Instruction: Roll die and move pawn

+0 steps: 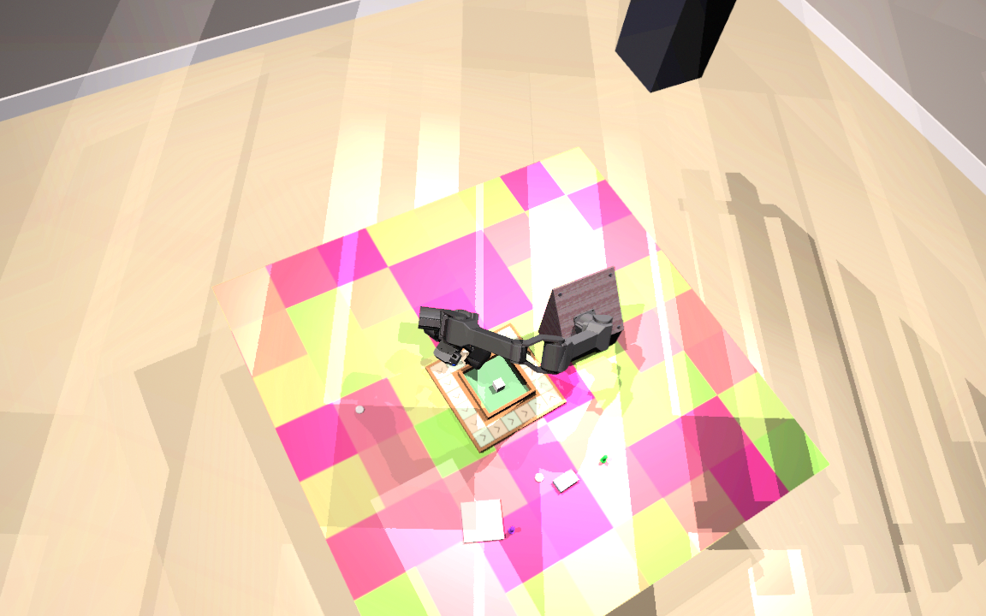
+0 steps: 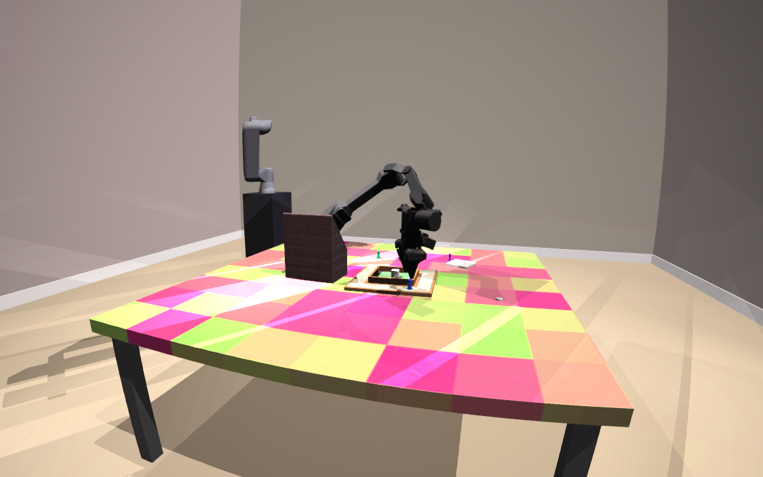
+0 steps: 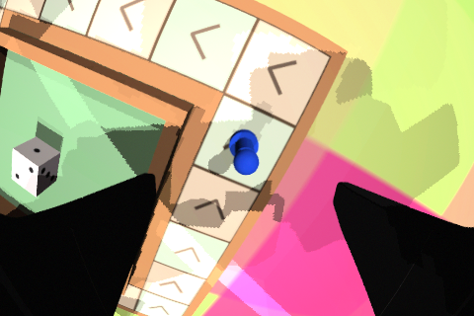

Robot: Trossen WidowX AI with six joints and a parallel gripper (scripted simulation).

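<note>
Gripper fingers are spread wide, and nothing is grasped by them. In the wrist view, the blue pawn is seen beyond the gap between the tips, with no contact shown at either finger. The pawn is stood upright, its long axis vertical and its round head uppermost; no front is marked on its round body. It is placed on the square just before a corner of the board, at the near right in the exterior view. By the arrow behind it, the way to that corner is pointed out.

The white die is held within the walls of the green-floored tray. Three of its faces are shown to the wrist camera, one marked with a single pip; which face lies uppermost cannot be told with certainty. Toward the far side of the table, a green pawn is seen at left and a purple pawn at right, beside a flat white square.
</note>
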